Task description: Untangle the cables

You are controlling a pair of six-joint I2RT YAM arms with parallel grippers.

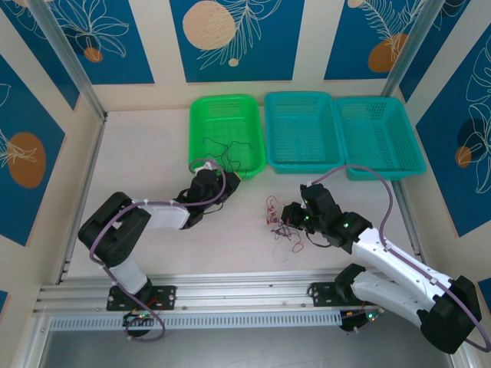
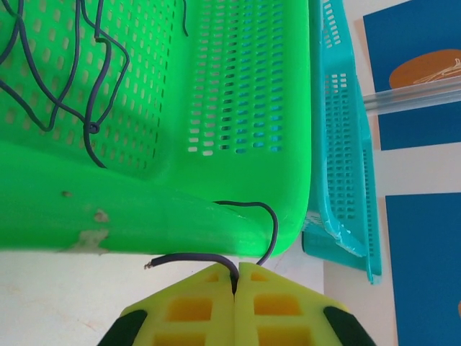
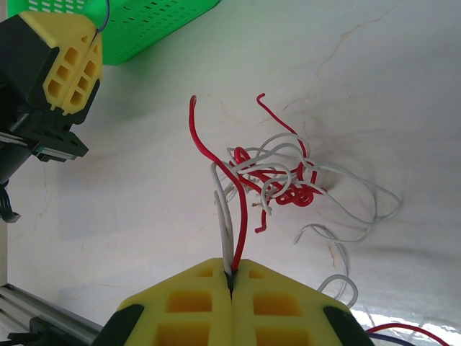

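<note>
My left gripper (image 2: 235, 277) is shut on a dark purple-black cable (image 2: 270, 231) right in front of the green basket (image 2: 144, 216). That cable arcs up over the basket's near rim, and its bare end sticks out to the left. Several more dark cables (image 2: 86, 86) lie inside the basket. My right gripper (image 3: 232, 277) is shut on a white cable and a red cable that lead into a red-and-white tangle (image 3: 277, 176) on the table. From above, the left gripper (image 1: 229, 181) is at the basket's near right corner and the right gripper (image 1: 289, 216) is beside the tangle (image 1: 276, 222).
Two teal baskets (image 1: 303, 100) (image 1: 383, 107) stand to the right of the green basket (image 1: 227, 103) along the back. The left gripper's yellow fingers (image 3: 72, 65) show at the top left of the right wrist view. An aluminium rail (image 1: 230, 295) runs along the near edge.
</note>
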